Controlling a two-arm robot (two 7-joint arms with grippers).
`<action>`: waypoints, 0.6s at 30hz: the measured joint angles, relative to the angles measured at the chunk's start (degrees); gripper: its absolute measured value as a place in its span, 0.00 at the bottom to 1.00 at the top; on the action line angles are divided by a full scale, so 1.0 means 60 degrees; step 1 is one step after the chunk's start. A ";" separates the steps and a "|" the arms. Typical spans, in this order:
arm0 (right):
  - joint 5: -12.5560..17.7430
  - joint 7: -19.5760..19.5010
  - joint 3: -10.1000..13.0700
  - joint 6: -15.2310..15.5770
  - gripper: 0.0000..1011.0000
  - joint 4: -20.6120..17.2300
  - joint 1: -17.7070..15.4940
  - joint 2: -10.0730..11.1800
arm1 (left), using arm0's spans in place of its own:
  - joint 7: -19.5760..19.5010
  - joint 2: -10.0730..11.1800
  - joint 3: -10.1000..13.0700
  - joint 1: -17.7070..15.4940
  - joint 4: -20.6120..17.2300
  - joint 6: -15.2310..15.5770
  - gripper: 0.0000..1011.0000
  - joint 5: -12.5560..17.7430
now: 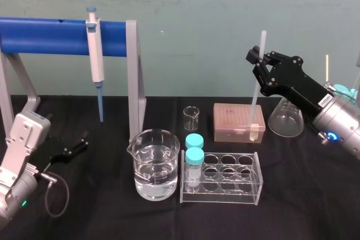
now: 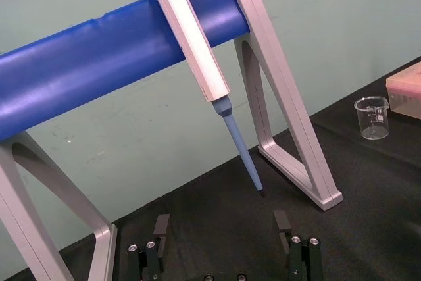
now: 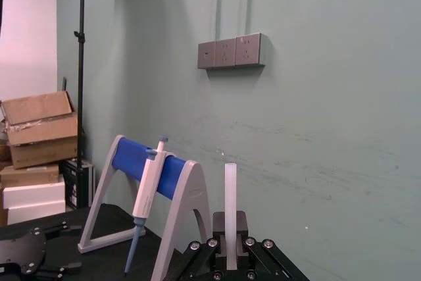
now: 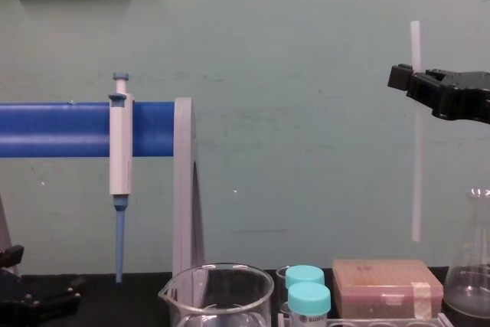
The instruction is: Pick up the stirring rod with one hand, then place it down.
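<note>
My left tool [image 1: 76, 145] sits low over the tabletop [image 1: 101, 217] at the left, jaws spread wide and empty, near the pipette [image 1: 94, 54] hanging on the blue rack [image 1: 50, 36]. My right tool [image 1: 260, 61] is raised at the right, clamped on the upper part of the rod [image 1: 255, 95]. The rod hangs upright in the air, its lower end clear above the box [image 1: 230, 122].

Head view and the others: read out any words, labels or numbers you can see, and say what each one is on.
Nothing reads clearly.
White label behind the right hand, which holds the stirring rod upright: too small to read.
Print on the small beaker: blurred.
Print on the nearer teal cap: too small to read.
Left hand, parked low on the left: no text.
</note>
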 joint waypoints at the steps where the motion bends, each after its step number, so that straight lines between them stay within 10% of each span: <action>1: 0.0000 0.0000 0.0000 0.0000 0.07 0.0000 0.0000 0.0000 | 0.0000 0.0000 0.0001 0.0000 0.0000 0.0000 0.99 0.0000; 18: 0.0014 -0.0004 -0.0048 0.0047 0.07 -0.0010 -0.0026 0.0018 | 0.0000 0.0000 0.0000 0.0000 0.0000 0.0000 0.99 0.0000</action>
